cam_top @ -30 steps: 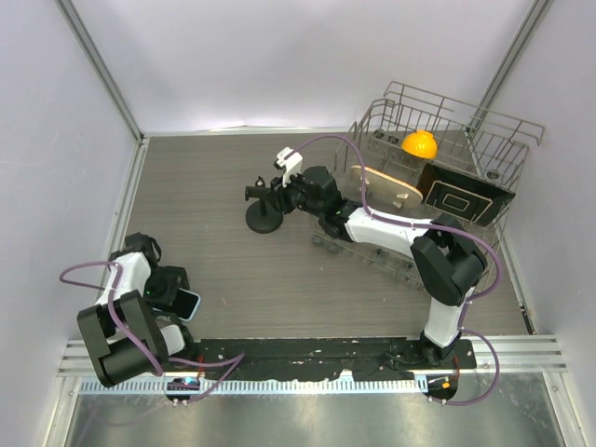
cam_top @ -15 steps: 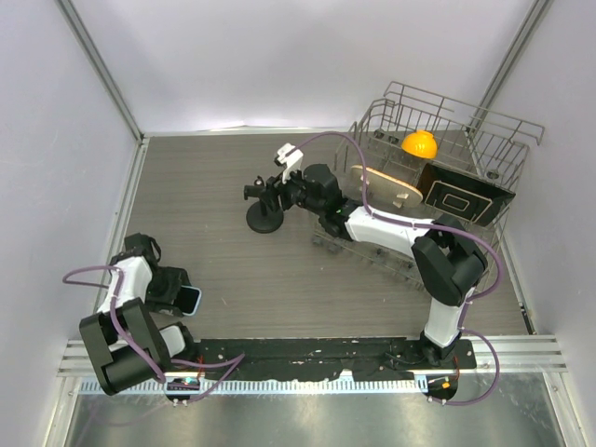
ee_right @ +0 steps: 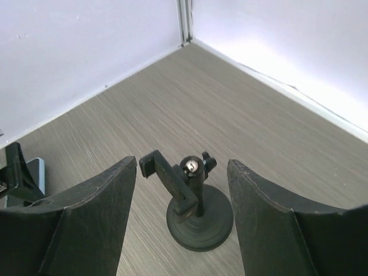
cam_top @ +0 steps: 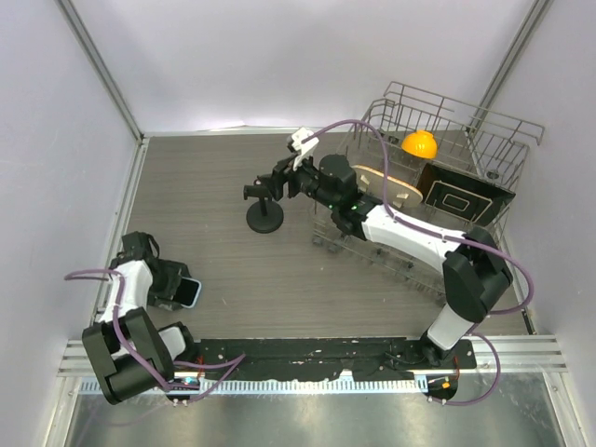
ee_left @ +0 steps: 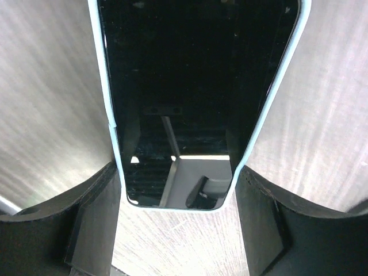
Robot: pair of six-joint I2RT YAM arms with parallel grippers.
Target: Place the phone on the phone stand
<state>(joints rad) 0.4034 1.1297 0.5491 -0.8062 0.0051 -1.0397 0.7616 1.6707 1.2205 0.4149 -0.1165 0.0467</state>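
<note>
The phone (cam_top: 190,292), with a dark screen and a light blue edge, is low at the near left of the table. My left gripper (cam_top: 177,287) is shut on it. In the left wrist view the phone (ee_left: 190,86) runs away from the camera, its near end pinched between both fingers (ee_left: 98,224). The black phone stand (cam_top: 264,217) stands mid-table on its disc base, its clamp arm tilted left. My right gripper (cam_top: 281,182) is open and empty, just right of and above it. In the right wrist view the stand (ee_right: 198,221) sits beyond the spread gripper (ee_right: 181,167), untouched.
A wire dish rack (cam_top: 484,126) stands at the back right, holding an orange object (cam_top: 419,144), a pale wooden board (cam_top: 384,184) and a dark board with a white outline (cam_top: 461,197). Grey walls close in the left, back and right sides.
My right gripper has drawn back up, away from the stand's clamp. My left gripper has shifted slightly with the phone between its fingers.
</note>
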